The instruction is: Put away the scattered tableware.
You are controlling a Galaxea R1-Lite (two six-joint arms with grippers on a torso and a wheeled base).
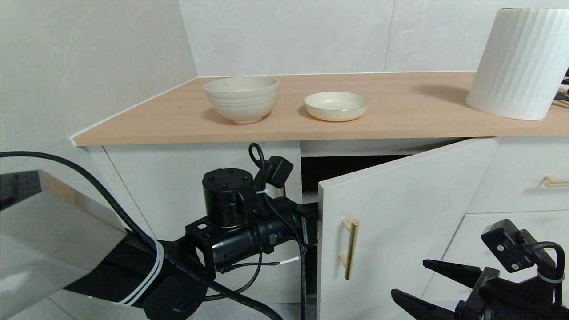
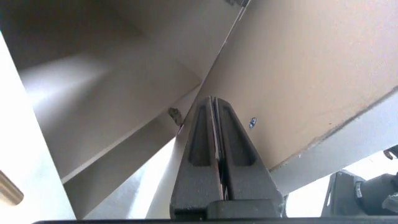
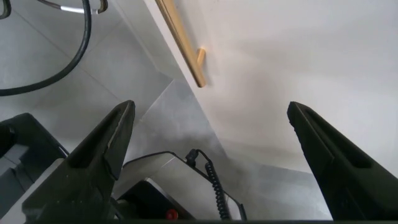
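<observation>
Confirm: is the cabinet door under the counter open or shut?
Partly open: the cabinet door angles outward, exposing the dark cabinet interior above its top edge.

A tall white ribbed container [image 1: 520, 62] stands on the wooden counter [image 1: 400, 115] at the right, near the tiled wall [image 1: 289, 35]. Below it is a drawer [image 1: 511, 178] with a gold handle [image 1: 555, 181].

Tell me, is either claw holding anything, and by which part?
Nothing is held. The left gripper is shut on nothing, behind the open cabinet door; the right gripper is open. The bowl and dish sit untouched on the counter.
</observation>
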